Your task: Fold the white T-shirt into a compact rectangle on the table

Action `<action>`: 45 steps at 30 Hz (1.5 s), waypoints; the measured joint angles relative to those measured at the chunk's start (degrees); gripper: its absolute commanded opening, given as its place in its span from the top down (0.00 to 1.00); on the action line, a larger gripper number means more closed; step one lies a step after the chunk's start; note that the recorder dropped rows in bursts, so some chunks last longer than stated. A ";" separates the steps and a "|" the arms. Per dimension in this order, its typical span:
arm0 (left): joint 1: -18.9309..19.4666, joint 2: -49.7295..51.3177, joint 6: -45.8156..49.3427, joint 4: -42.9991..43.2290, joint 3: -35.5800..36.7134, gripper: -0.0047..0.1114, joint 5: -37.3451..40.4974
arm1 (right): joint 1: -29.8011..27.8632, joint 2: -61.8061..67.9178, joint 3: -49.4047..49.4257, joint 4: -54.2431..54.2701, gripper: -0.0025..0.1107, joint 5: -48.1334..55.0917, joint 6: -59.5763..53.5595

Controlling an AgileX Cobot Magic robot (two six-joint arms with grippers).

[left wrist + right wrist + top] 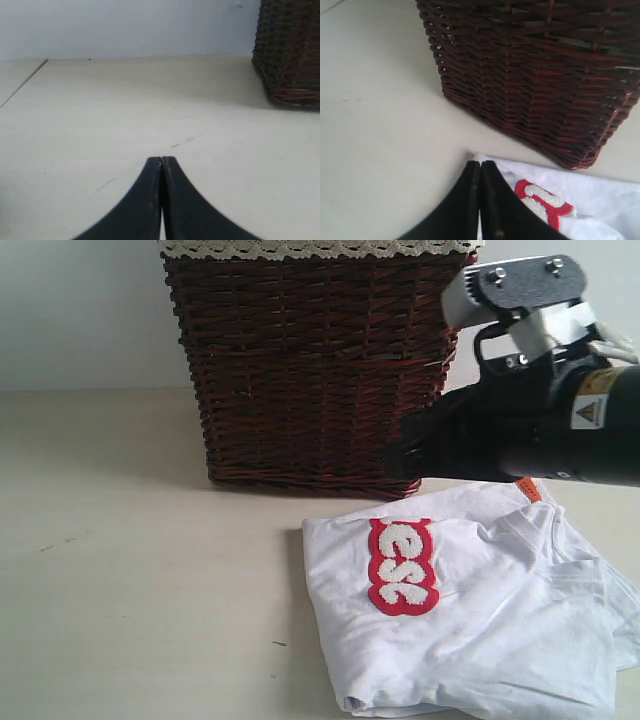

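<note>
On the left, my left gripper [161, 160] hangs well above the bare bench [130, 570]. Its two black fingers are pressed together with nothing between them. The cream top around it carries only a few small dark specks. Further along, at the back of the bench, the dark brown wicker basket [310, 370] stands upright, with a lace-edged liner [320, 248] folded over its rim. Just in front of the basket's right half, the white T-shirt [470, 630] lies on the bench, roughly folded, with its right side rumpled and running out of the exterior view. A red patch [403, 567] with fuzzy white letters faces up near the shirt's left edge. A small orange tag [528, 490] shows at the collar, toward the basket. On the right, my right arm [570, 430] reaches in above the shirt's far edge. My right gripper [480, 164] is closed tight and empty, its tips over the shirt's corner nearest the basket. They do not touch the cloth.
</note>
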 measured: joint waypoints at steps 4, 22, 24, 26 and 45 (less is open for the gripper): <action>0.00 0.00 0.00 0.00 0.00 0.95 0.00 | 0.00 -5.39 2.43 0.00 0.98 -0.66 0.00; 0.00 0.00 0.00 0.00 0.00 0.95 0.00 | 0.00 -31.57 3.78 0.00 0.98 3.60 0.00; 0.00 0.00 0.00 0.00 0.00 0.95 0.00 | 0.00 -33.33 4.56 -0.11 0.98 3.93 0.00; 0.00 0.00 0.00 0.00 0.00 0.95 0.00 | 0.00 -34.78 5.45 -0.11 0.98 4.04 0.00; 0.00 0.00 0.00 0.00 0.00 0.95 0.00 | 0.00 -39.26 6.48 -0.11 0.98 5.92 0.00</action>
